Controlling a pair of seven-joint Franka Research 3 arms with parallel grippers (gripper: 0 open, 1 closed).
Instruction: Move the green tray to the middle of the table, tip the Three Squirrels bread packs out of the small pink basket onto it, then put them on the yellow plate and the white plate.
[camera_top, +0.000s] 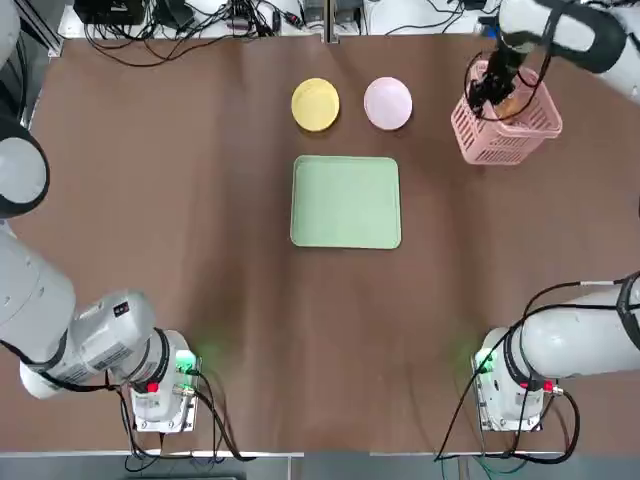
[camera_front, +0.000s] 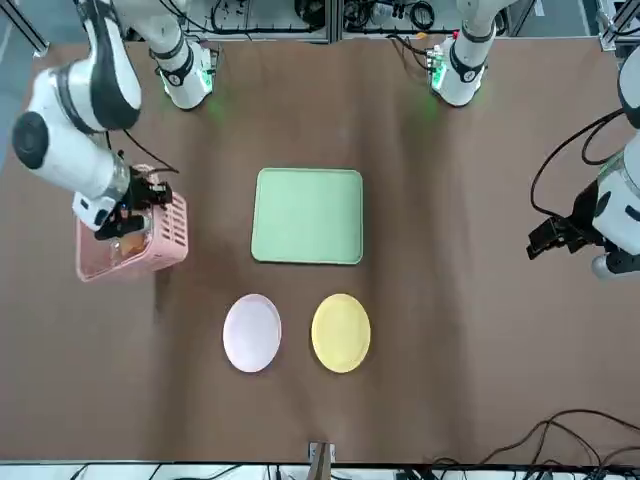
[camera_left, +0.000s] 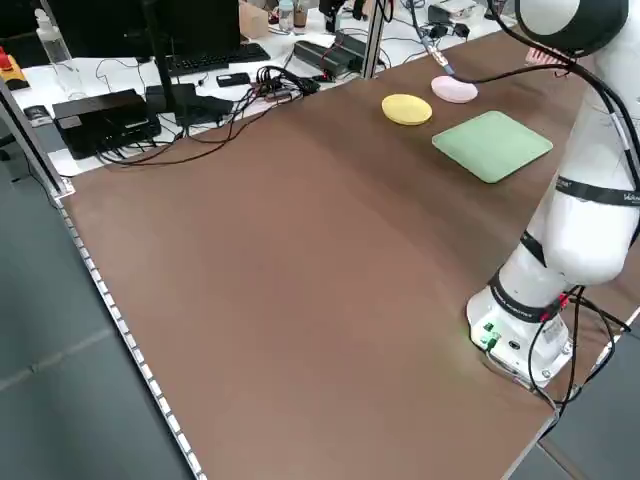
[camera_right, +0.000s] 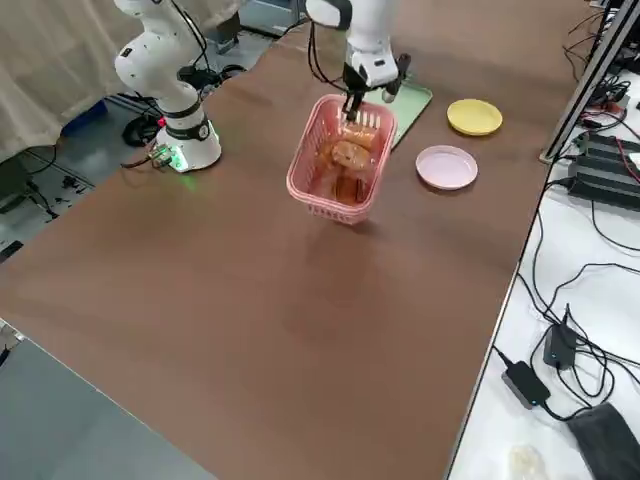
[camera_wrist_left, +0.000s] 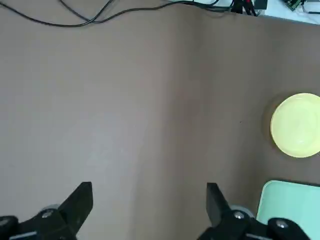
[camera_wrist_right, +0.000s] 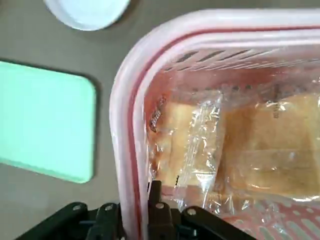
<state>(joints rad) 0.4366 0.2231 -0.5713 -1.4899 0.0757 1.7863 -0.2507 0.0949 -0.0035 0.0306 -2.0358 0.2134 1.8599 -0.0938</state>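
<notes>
One pink basket (camera_right: 342, 160) holds several bread packs (camera_right: 351, 155).

Even, fairly bright light; soft shadows beside plates; glare on clear wrappers (camera_wrist_right: 202, 145).

The top view looks straight down from overhead, robot bases at its lower edge. The front view faces the robot from across the table. Both side views look down diagonally. The wrist views look down from nearest; both share the green tray (camera_top: 346, 202) with the top view.
</notes>
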